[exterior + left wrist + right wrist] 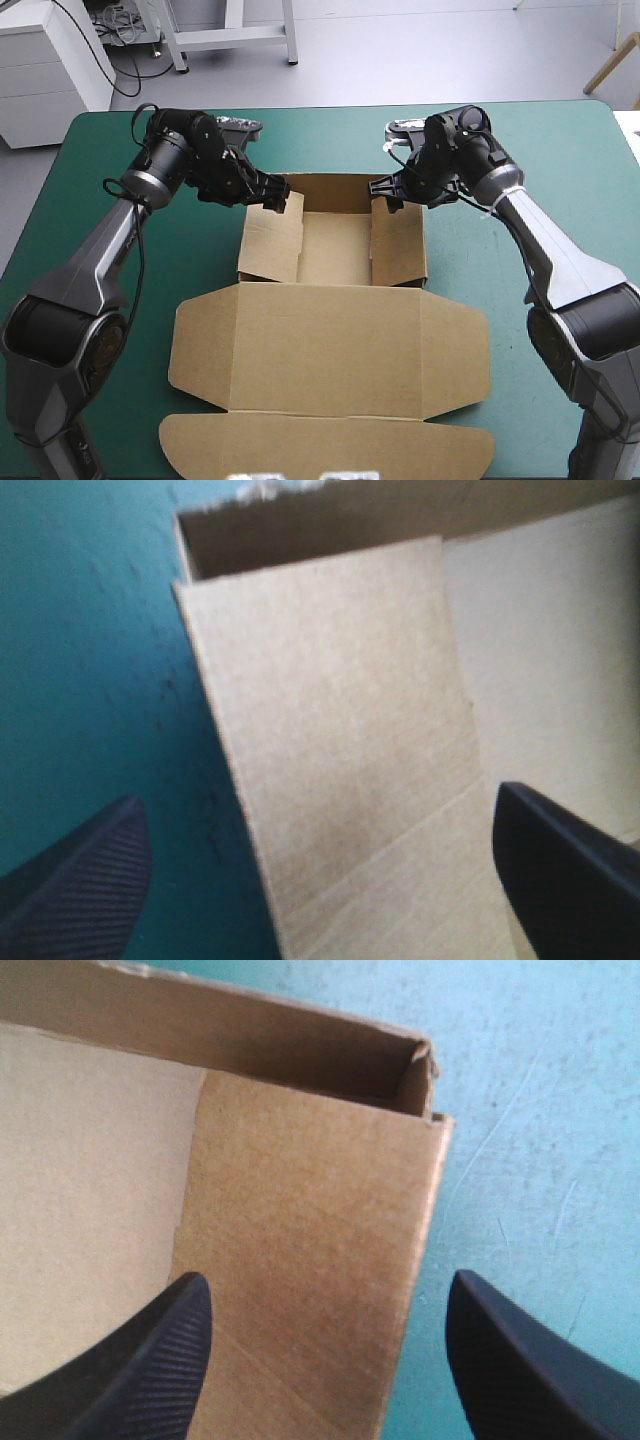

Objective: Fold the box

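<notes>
Brown cardboard box (330,350), lid flat, nearest; left hand (315,800), right hand (325,1278), both spread, straddle side walls, likely for tucking.

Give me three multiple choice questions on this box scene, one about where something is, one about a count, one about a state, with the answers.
1. Where does the flat lid of the box lie?
A. toward the near edge of the table
B. toward its far edge
C. over its left edge

2. How many grippers are at the far corners of the box?
A. none
B. one
C. two

3. How do the fingers of the left gripper stand?
A. shut on the box
B. open
C. shut, clear of the box

Answers:
1 A: the high view shows the lid spread flat nearest the camera.
2 C: the left gripper is at one far corner, the right gripper at the other.
3 B: in the left wrist view its fingers stand apart, a side wall between them.
</notes>
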`<action>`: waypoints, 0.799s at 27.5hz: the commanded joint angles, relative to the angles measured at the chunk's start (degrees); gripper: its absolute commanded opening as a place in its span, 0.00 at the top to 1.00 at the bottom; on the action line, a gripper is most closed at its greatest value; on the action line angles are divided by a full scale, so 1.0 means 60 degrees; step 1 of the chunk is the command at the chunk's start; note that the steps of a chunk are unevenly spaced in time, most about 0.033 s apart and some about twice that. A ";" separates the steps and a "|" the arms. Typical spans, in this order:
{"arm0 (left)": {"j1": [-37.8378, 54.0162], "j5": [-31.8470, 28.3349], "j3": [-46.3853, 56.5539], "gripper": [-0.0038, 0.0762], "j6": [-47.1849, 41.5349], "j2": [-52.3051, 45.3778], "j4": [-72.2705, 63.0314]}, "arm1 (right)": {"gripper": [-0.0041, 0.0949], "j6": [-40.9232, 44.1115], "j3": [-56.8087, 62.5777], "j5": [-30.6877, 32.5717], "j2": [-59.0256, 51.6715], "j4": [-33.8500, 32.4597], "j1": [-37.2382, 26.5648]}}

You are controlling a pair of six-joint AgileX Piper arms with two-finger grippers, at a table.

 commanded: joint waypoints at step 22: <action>-0.0033 0.0591 -0.4787 0.96 0.1127 -0.2670 0.0629 | 0.33 -0.0143 -0.0375 -0.0129 -0.1529 -0.0325 -0.0035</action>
